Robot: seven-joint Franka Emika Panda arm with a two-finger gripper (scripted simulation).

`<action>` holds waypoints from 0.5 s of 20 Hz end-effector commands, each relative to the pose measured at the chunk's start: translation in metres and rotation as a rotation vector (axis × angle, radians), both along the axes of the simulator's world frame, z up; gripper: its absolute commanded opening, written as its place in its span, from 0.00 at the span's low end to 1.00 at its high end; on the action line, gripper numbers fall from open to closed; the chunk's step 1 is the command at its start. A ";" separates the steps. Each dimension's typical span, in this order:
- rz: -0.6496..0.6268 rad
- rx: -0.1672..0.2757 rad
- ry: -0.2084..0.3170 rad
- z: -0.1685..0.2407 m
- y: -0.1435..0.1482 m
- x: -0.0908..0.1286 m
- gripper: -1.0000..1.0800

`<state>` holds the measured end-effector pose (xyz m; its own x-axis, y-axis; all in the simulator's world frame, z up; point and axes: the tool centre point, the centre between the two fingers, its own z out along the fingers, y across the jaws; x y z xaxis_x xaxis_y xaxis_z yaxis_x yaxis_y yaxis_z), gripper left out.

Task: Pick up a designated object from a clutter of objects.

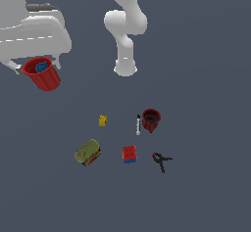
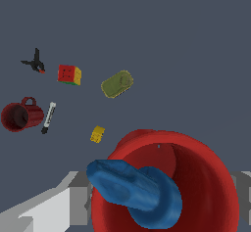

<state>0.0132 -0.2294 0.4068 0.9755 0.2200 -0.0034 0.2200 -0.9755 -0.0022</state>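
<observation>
The designated bright red cup (image 1: 45,75) with a blue piece (image 1: 41,67) inside hangs high above the floor at the exterior view's upper left. My gripper (image 1: 37,65) is shut on it, with one finger (image 1: 14,67) on each side of its rim. In the wrist view the cup (image 2: 206,177) and its blue piece (image 2: 137,189) fill the near part of the picture, between the grey fingers (image 2: 73,199). The rest of the clutter lies on the floor far below.
On the floor lie a yellow block (image 1: 102,120), an olive-green can (image 1: 87,152), a red-blue cube (image 1: 129,154), a black clamp (image 1: 161,160), a white-black marker (image 1: 138,125) and a dark red cup (image 1: 151,120). The arm's base (image 1: 125,67) stands behind them.
</observation>
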 end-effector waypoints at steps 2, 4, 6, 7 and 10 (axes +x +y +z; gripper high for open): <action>0.000 -0.001 -0.002 0.006 0.001 0.003 0.00; 0.000 -0.001 -0.002 0.011 0.002 0.006 0.00; 0.000 -0.001 -0.002 0.015 0.003 0.008 0.00; 0.000 -0.001 -0.002 0.016 0.003 0.008 0.00; 0.000 -0.001 -0.002 0.018 0.003 0.009 0.00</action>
